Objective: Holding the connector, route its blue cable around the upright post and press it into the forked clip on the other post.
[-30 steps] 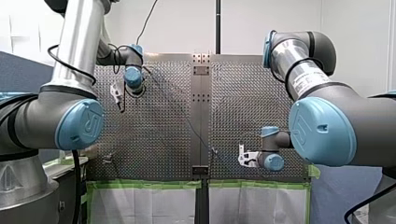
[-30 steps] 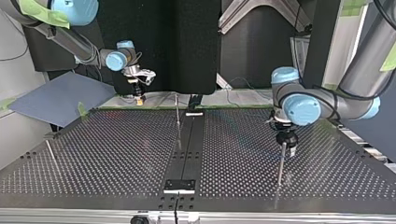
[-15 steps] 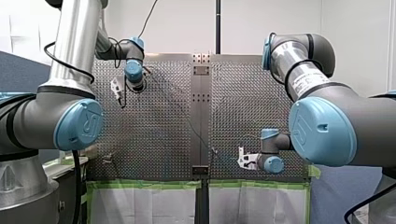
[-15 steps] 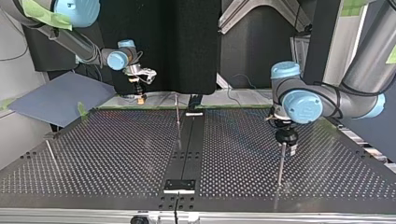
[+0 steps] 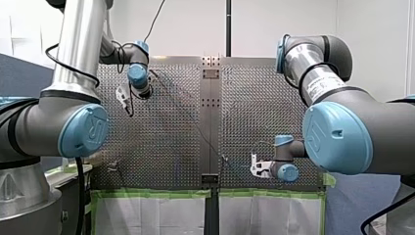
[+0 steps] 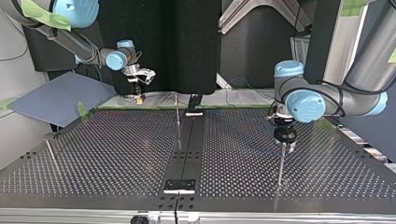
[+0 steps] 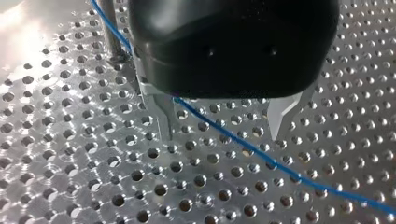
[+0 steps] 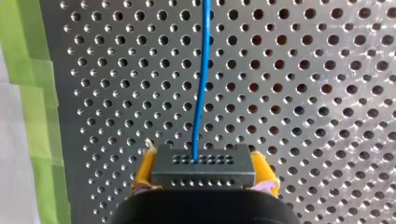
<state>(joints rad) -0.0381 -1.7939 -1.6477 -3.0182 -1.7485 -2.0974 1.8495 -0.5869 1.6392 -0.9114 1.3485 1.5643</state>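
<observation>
Across the front view, left gripper (image 5: 125, 102) and right gripper (image 5: 253, 166) too small to read. Top view: left gripper behind top of upright post (image 6: 280, 165). Left wrist view: jaws spread, blue cable (image 7: 243, 147) between them. Right wrist view: yellow-padded jaws pinch connector (image 8: 203, 165).

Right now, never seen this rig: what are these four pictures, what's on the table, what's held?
Two robot arms work over a perforated table. The front view looks from behind the arms; the top view faces them from across the table, so sides swap. The other two cameras ride on the wrists. My right gripper, yellow pads, grips a dark connector with a blue cable running out ahead. My left gripper is open, the cable crossing between its metal fingers, unpinched. Thin upright posts stand on the table.
</observation>
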